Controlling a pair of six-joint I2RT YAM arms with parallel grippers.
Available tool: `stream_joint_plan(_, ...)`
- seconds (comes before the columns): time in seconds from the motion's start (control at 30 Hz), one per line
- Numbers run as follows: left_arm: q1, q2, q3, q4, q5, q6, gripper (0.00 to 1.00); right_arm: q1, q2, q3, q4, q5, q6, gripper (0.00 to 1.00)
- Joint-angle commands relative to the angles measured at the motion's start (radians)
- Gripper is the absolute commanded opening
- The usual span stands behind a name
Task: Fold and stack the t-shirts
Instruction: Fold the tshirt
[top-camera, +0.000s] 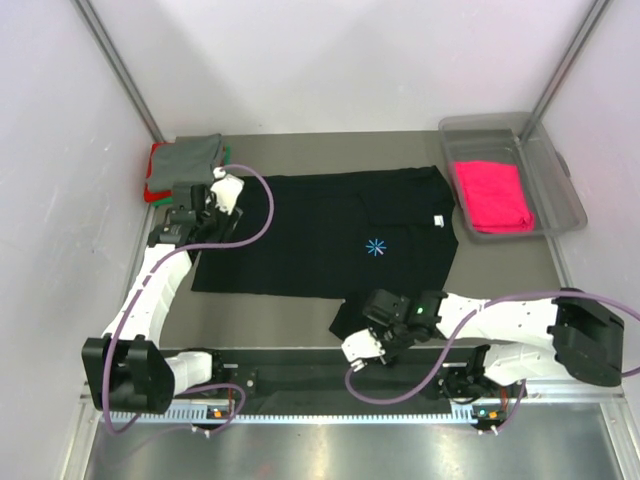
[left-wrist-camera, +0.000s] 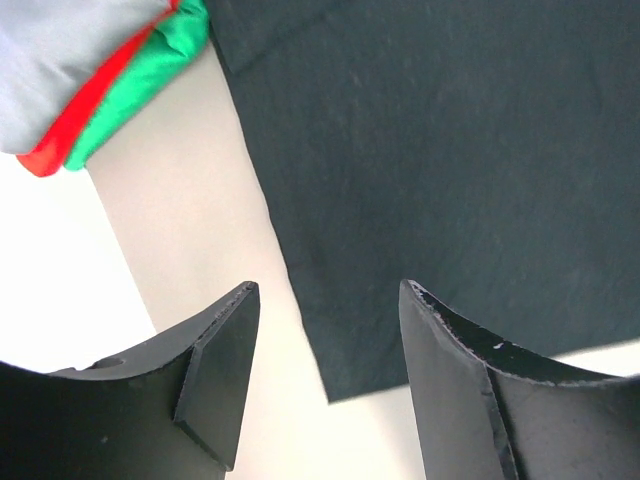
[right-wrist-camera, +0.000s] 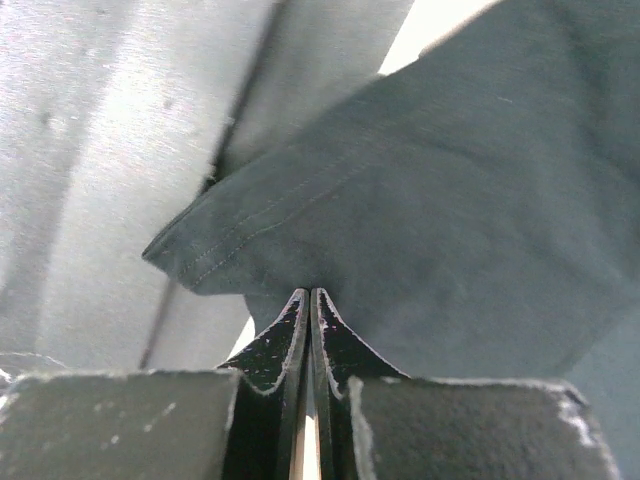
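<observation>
A black t-shirt (top-camera: 320, 235) with a light-blue asterisk print lies spread flat across the middle of the table. My left gripper (top-camera: 197, 208) hangs open over its left edge, aimed at the near-left corner; in the left wrist view the cloth's corner (left-wrist-camera: 450, 180) lies between the spread fingers of that gripper (left-wrist-camera: 328, 290), untouched. My right gripper (top-camera: 365, 318) is at the shirt's near sleeve. Its fingers are pressed together (right-wrist-camera: 309, 292) with the sleeve cloth (right-wrist-camera: 450, 200) pinched at their tips. A folded stack, grey (top-camera: 190, 155) over red (top-camera: 155, 185) and green, sits at the far left. A hot-pink t-shirt (top-camera: 492, 195) lies in a bin.
The clear plastic bin (top-camera: 560, 190) stands at the far right beside the black shirt's collar end. The folded stack (left-wrist-camera: 100, 80) is close to my left gripper. Walls enclose the table on three sides. The arms' mounting rail runs along the near edge.
</observation>
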Motion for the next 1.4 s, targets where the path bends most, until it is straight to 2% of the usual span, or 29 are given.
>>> stream_joint_plan(0.0, 0.008, 0.012, -0.012, -0.106, -0.005, 0.110, 0.63, 0.001, -0.078, 0.021, 0.002, 0.055, 0.009, 0.00)
stream_joint_plan(0.17, 0.024, 0.058, -0.049, -0.183, -0.023, 0.092, 0.63, -0.053, -0.124, 0.032, -0.011, 0.060, 0.012, 0.00)
stream_joint_plan(0.3, 0.039, 0.053, -0.124, -0.172, -0.052, 0.091, 0.62, -0.088, -0.137, 0.050, -0.015, 0.029, 0.022, 0.00)
stream_joint_plan(0.43, 0.042, 0.041, -0.192, -0.173, -0.061, 0.101, 0.54, -0.093, -0.137, 0.052, -0.009, 0.025, 0.025, 0.00)
stream_joint_plan(0.57, 0.077, 0.058, -0.227, -0.151, -0.077, 0.108, 0.53, -0.099, -0.140, 0.055, 0.001, 0.022, 0.025, 0.00)
stream_joint_plan(1.13, 0.146, 0.265, -0.190, -0.069, -0.120, 0.113, 0.52, -0.113, -0.187, 0.032, 0.044, 0.017, 0.032, 0.00)
stream_joint_plan(1.37, 0.146, 0.306, -0.195, -0.063, -0.132, 0.110, 0.48, -0.120, -0.216, 0.043, 0.049, 0.020, 0.040, 0.00)
